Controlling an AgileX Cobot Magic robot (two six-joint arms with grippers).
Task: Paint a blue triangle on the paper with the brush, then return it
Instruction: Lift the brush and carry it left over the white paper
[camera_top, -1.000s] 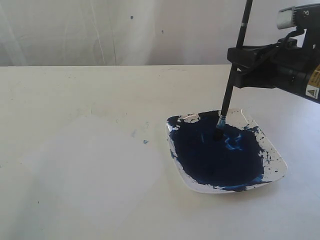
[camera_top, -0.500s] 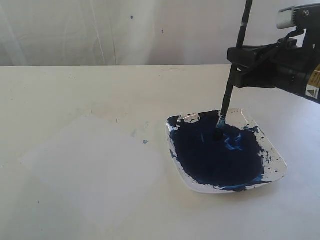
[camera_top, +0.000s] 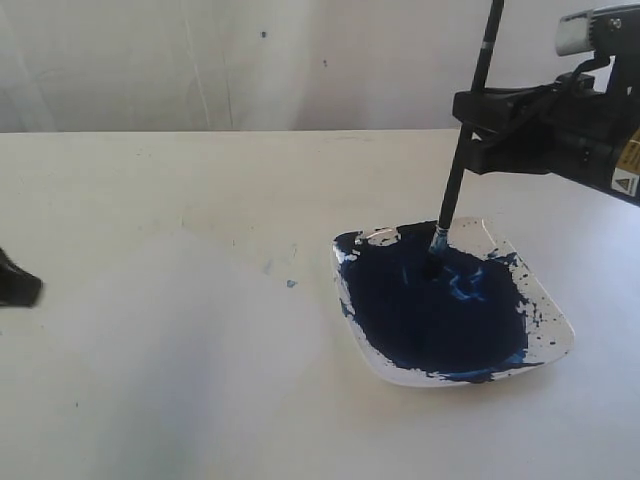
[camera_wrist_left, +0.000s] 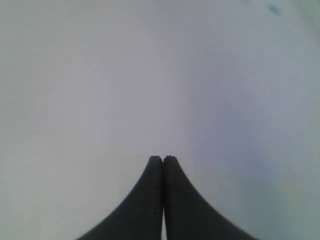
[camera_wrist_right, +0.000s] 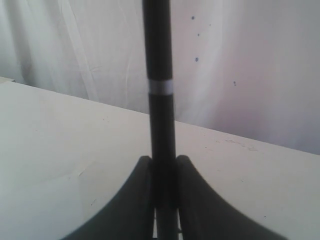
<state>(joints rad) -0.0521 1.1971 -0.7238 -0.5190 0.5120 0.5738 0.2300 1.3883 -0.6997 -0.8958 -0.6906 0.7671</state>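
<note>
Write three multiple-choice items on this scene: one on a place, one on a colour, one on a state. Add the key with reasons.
1. Where is the tip of the brush?
A. In the paint in the dish
B. Raised in the air
C. Out of view

2. What colour is the paint?
A. Red
B. Dark blue
C. Green

3. What state is the left gripper in?
A. Wide open
B. Shut on the brush
C. Shut, holding nothing

Key:
1 A: the exterior view shows the bristles meeting the paint.
2 B: the pool in the dish is deep navy.
3 C: the left wrist view shows its fingertips touching with nothing between them, and the brush is clamped in the right gripper.
</note>
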